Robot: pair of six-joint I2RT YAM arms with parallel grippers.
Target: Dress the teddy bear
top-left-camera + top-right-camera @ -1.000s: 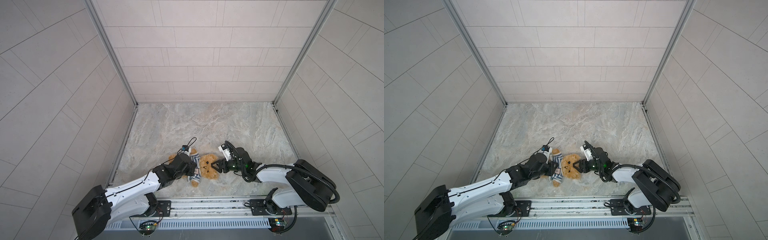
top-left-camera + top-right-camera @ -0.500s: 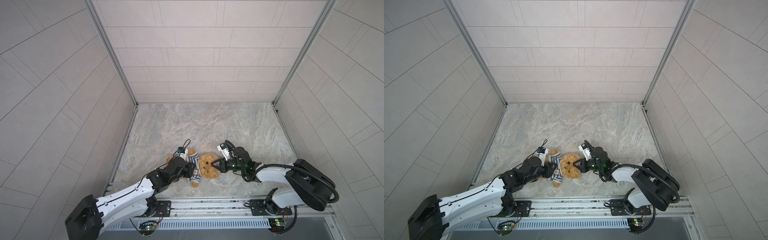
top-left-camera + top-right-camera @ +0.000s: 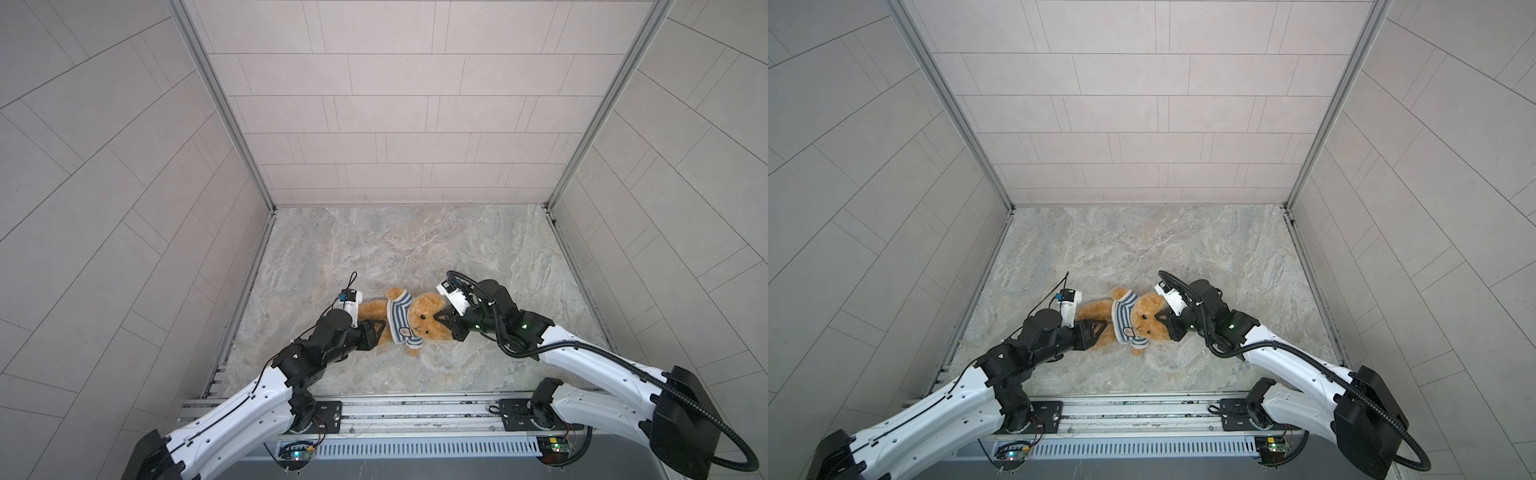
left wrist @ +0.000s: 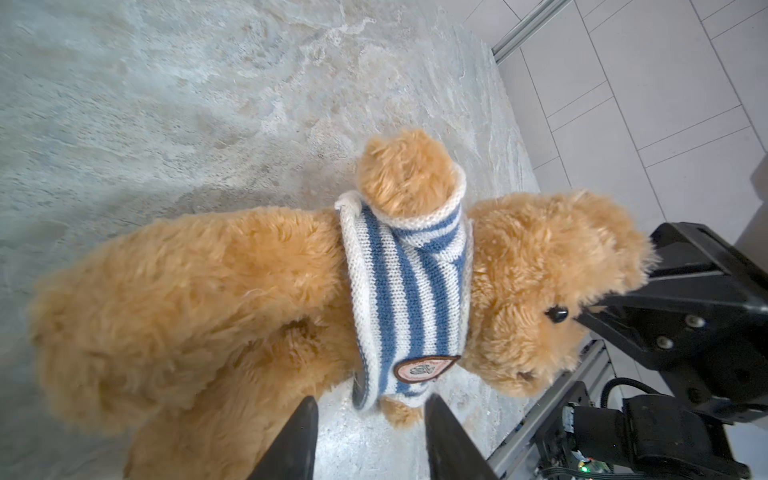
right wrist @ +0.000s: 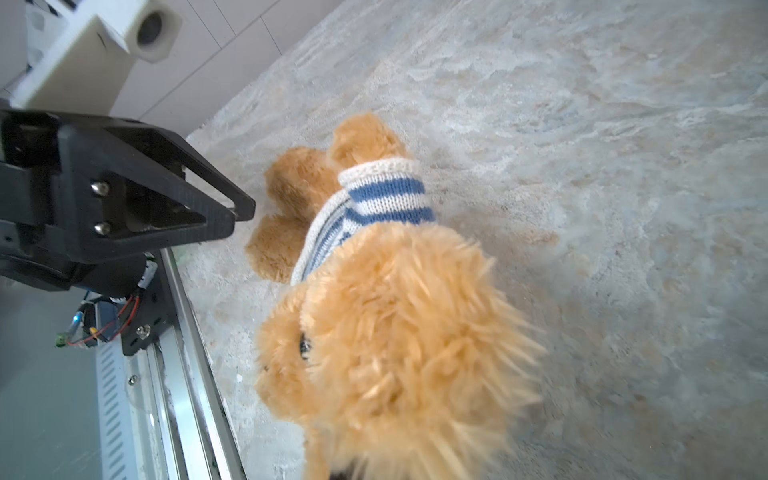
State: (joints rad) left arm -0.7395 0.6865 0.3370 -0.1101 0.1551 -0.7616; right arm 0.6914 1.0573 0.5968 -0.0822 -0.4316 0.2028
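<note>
Nearest, the left wrist view plainly shows the left hand point(image 4: 371, 401) open, fingers point(image 4: 299, 436) apart at the legs of the teddy bear point(image 4: 208, 299). The bear lies near the front of the worktop point(image 3: 374, 249) in its striped shirt point(image 4: 407, 299). Both top views show the right hand point(image 3: 439, 321) closed on its head fur, while the right wrist view cuts off that hand's tips.
</note>
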